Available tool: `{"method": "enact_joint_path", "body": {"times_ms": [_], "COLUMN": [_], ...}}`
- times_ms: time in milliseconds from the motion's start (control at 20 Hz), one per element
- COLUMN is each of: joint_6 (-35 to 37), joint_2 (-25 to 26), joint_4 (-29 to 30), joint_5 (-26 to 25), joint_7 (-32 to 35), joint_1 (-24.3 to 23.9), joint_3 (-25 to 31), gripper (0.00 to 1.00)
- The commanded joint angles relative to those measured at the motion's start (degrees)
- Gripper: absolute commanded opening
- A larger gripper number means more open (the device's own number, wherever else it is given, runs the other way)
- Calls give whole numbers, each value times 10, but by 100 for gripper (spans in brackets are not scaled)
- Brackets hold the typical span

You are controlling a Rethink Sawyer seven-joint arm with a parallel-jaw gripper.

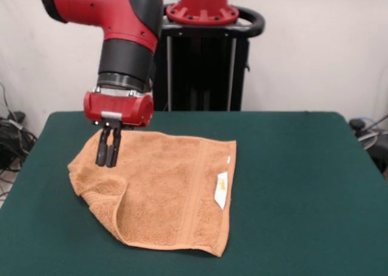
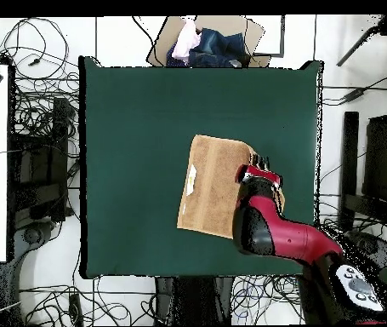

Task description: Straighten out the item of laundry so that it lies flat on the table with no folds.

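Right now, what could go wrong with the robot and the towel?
The towel is not flat: its near-left corner is folded over. The gripper, fingers close together, hangs over the near-left part, by that fold. If it pinches there and pulls, it might drag the whole towel across the table and keep the fold. It could also bunch up more cloth, making new wrinkles.
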Motion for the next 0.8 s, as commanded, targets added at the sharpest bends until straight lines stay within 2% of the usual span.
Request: {"method": "enact_joint_path", "body": {"times_ms": [50, 800], "joint_6": [-15, -75], "joint_2": [56, 134], "joint_4": [36, 18], "joint_5": [-4, 24], "joint_7": [152, 123], "joint_1": [-20, 9], "joint_3": [81, 33], "gripper": [0, 0]}}
